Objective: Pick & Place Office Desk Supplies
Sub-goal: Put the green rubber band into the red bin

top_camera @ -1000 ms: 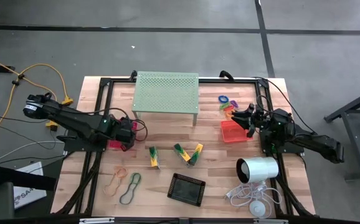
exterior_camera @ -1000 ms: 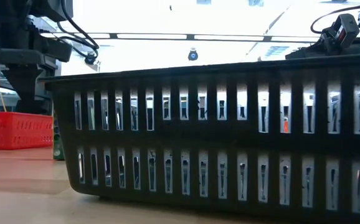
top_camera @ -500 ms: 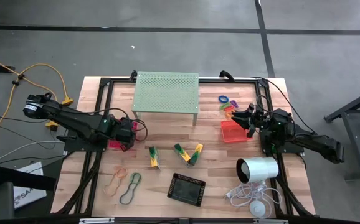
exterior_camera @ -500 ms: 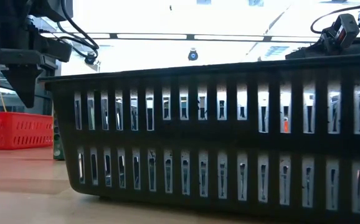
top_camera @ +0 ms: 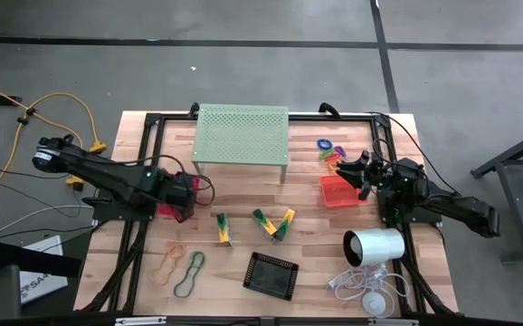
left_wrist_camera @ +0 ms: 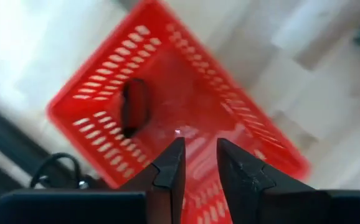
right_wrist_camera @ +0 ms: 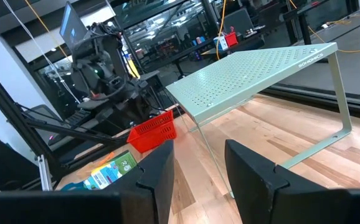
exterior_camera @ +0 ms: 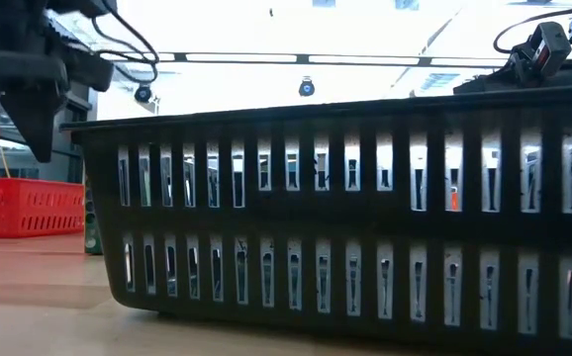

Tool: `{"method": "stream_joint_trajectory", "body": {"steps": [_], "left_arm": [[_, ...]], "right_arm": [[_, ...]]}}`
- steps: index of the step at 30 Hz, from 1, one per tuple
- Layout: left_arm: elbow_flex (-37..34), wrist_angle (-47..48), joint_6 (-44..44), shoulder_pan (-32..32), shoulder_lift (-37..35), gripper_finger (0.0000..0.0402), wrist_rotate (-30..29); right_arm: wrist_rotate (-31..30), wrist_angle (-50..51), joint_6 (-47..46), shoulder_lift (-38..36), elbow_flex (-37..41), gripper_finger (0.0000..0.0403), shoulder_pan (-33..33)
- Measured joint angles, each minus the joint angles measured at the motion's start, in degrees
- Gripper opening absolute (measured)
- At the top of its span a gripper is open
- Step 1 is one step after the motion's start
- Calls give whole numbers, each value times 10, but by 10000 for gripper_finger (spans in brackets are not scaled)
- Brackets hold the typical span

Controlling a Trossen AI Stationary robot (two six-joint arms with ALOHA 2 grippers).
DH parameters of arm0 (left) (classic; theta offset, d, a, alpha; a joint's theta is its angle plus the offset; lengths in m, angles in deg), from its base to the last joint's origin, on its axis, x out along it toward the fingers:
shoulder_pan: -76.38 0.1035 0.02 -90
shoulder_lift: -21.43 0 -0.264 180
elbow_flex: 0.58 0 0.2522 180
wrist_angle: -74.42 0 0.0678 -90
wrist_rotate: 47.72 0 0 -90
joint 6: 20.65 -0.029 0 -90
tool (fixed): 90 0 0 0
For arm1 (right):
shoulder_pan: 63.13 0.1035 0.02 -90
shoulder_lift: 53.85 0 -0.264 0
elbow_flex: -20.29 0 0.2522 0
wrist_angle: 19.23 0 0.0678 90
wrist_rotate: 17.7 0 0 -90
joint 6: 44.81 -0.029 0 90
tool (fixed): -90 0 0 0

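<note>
Left fingers (left_wrist_camera: 197, 163) apart over the red tray (left_wrist_camera: 167, 106), holding nothing.
I'd worry a low pass nudges it; right fingers (right_wrist_camera: 195, 163) wait apart.

On the table lie 3 mesh trays (top_camera: 271, 274), 3 yellow-and-green clips (top_camera: 223, 228), and several coloured loops (top_camera: 189, 273).

Wooden table (top_camera: 316, 263) — trays, clips (top_camera: 271, 223), green stand (top_camera: 241, 135)
</note>
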Motion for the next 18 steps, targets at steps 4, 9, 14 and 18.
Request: {"method": "stream_joint_trajectory", "body": {"steps": [4, 9, 14, 18], "left_arm": [[8, -28, -10, -27, -6, 85, 20], [19, -50, -3, -71, -6, 85, 29], [26, -58, 14, -115, -6, 85, 29], [26, -83, 15, -146, -5, 85, 29]], "right_arm": [[0, 0, 0, 0, 0, 130, 0], [0, 0, 0, 0, 0, 130, 0], [0, 0, 0, 0, 0, 130, 0], [0, 0, 0, 0, 0, 130, 0]]}}
